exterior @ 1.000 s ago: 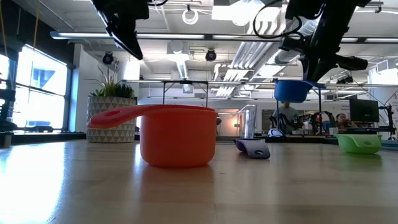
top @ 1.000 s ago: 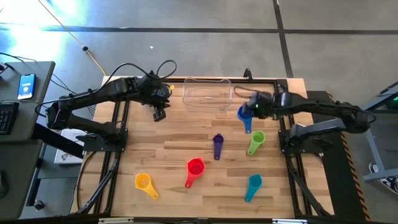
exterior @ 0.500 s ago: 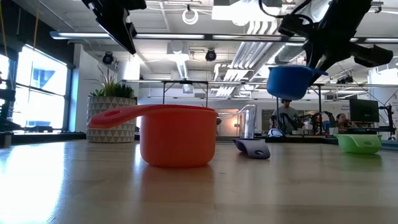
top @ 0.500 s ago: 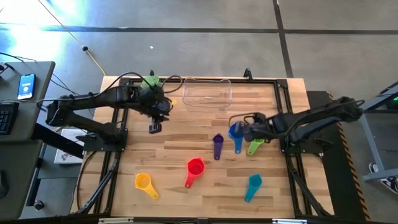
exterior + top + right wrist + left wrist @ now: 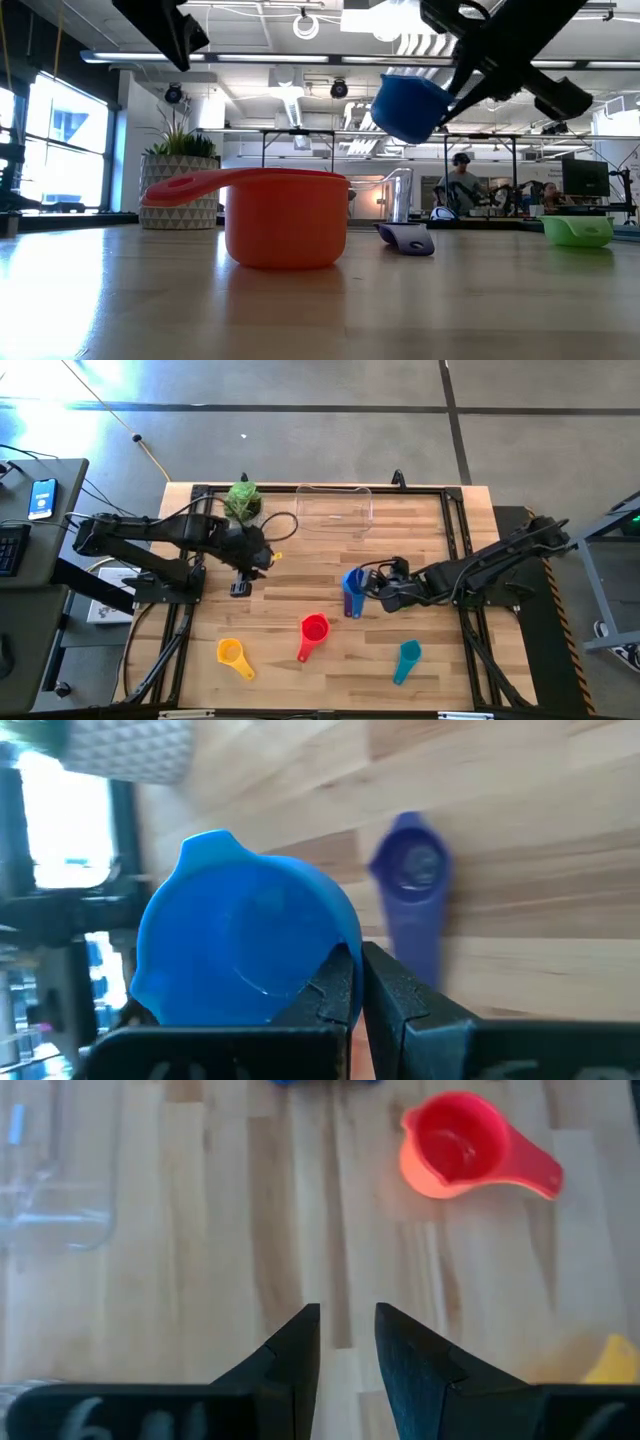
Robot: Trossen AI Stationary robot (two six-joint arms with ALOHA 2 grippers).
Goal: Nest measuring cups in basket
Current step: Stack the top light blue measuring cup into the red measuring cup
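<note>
Blue cup (image 5: 354,579) held off the surface (image 5: 300,575) in the right hand (image 5: 378,588), pinched tight at the bowl's rim, handle free above the purple cup (image 5: 349,600). Tipped in the low view, mouth tilted up and to one side rather than level; long axis running from the bowl out to the free handle, toward the near edge. Gripped by the rim, probably so the base stays clear for dropping into another cup or the basket (image 5: 335,510).

Purple cup lying flat under it, handle pointing toward the near edge. Red cup (image 5: 313,630) further toward that edge, upright, mouth up, handle angled toward the near-left corner; orange cup (image 5: 231,652) and teal cup (image 5: 407,657) well apart along the same edge. Green cup (image 5: 577,230) visible only in the low view, resting upright. Basket at the far edge, apparently without cups yet.

Left hand (image 5: 345,1342) hovering over bare wood left of the middle, fingers parted by a narrow gap, gripping nothing. Potted plant (image 5: 241,499) beside the basket.
</note>
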